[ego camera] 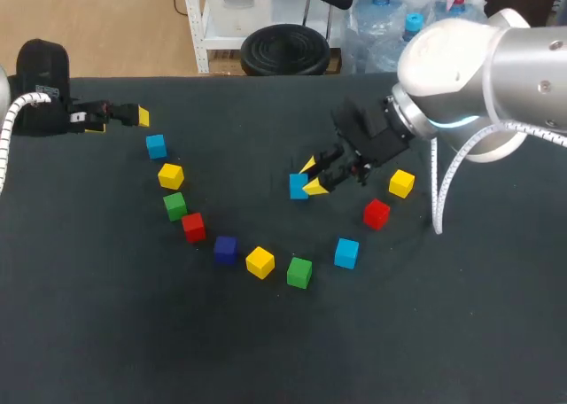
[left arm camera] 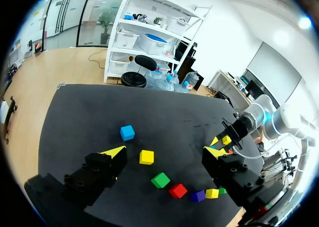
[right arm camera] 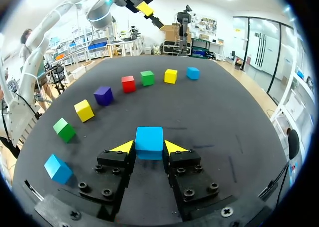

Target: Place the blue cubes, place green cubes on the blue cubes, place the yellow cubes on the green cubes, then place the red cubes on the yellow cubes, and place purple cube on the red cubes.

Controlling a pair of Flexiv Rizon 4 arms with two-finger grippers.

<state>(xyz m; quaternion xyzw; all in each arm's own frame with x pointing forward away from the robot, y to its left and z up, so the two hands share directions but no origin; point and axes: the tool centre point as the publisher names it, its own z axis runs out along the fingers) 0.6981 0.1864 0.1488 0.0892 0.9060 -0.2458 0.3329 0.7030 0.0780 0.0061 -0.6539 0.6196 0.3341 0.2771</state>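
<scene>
No lettering, number, label or sign can be read on the table (ego camera: 106,315) or on any face of the coloured cubes (ego camera: 260,261); the print is all too small to make out

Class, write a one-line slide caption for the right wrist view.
Right gripper, jaws shut on a blue cube, with eight more cubes curving away across the black table.

A table (ego camera: 106,333) with a matte black top fills most of the head view. The table's far edge runs straight across the head view. Soft, even light falls on the table, showing faint pale scuffs.
</scene>
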